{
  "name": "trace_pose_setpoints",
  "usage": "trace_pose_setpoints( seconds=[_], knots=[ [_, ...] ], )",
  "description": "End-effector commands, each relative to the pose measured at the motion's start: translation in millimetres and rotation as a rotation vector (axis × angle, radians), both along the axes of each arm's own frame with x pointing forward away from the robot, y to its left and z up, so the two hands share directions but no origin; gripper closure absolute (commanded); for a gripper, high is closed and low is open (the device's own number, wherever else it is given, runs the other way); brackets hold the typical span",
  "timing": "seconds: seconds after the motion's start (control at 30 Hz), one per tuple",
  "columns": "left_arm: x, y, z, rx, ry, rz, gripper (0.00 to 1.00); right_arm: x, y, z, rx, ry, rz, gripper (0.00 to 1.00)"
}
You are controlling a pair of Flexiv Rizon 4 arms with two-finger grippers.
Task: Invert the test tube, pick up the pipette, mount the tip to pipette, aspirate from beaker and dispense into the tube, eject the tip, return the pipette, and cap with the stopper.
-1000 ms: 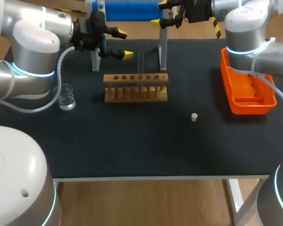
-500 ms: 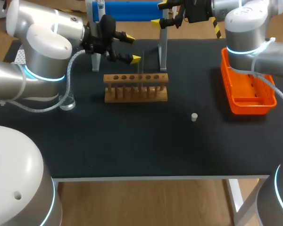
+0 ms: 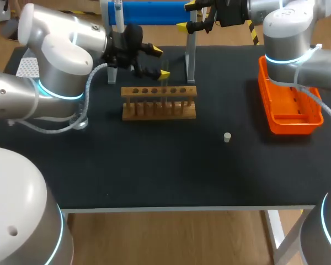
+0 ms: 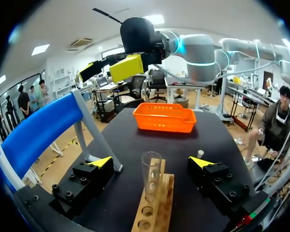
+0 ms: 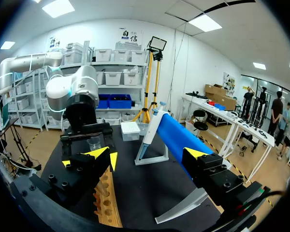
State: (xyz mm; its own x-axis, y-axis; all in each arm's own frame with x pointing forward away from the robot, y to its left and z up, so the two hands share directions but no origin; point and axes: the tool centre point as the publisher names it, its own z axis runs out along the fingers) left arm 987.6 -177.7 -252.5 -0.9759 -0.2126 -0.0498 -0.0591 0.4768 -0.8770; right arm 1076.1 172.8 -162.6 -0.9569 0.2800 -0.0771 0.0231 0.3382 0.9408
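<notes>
Status: I judge the task to be at its first step, with nothing completed.

The test tube (image 4: 151,176) stands upright in the wooden rack (image 3: 159,102), just right of the rack's middle. The left jaws are apart, one on each side of the tube's upper part, and neither touches the glass. Which end of the tube is up I cannot tell for certain.

The pipette (image 5: 151,129) hangs at the left end of the blue stand (image 3: 149,12), untouched. The right jaws are apart with nothing between them, hovering at the far edge by the stand's right post (image 3: 191,55).

The stopper (image 3: 227,137) lies alone on the surface (image 3: 171,171), near and right of the rack. The orange tray (image 3: 289,113) sits at the right side. The beaker (image 3: 83,120) is largely hidden behind the left arm (image 3: 60,72).

Outstanding: inverting the tube, all the pipette work, capping.

Clearances:
- The far strip is crowded. The stand's two posts rise just behind the rack, and the left jaws work between them.
- I expect lifting the tube straight up to be the safest exit.
- The beaker sits close under the left arm's elbow; a low swing could knock it.
- The orange tray lies close to the right edge.
- The near half of the surface offers open room.
</notes>
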Motion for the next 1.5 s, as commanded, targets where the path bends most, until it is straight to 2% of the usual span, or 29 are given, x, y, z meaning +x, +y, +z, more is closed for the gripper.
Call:
trace_pose_setpoints(
  seconds=[0.03,0.53,0.87,1.5],
  knots=[
    [5.2,-7.5,-8.9,0.004,0.001,-0.003,0.00,0.4,-1.2,0.9,-0.003,0.003,0.004,0.00],
    [12.2,-12.9,-25.0,0.021,0.011,0.002,0.00,0.4,-1.2,0.9,-0.003,0.003,0.004,0.00],
    [13.8,-16.2,-32.5,0.049,0.017,-0.037,0.00,0.4,-1.2,0.9,-0.003,0.003,0.004,0.00],
    [10.9,-27.2,-46.9,0.072,0.029,-0.069,0.00,0.4,-1.2,0.9,-0.003,0.003,0.004,0.00]
  ],
)
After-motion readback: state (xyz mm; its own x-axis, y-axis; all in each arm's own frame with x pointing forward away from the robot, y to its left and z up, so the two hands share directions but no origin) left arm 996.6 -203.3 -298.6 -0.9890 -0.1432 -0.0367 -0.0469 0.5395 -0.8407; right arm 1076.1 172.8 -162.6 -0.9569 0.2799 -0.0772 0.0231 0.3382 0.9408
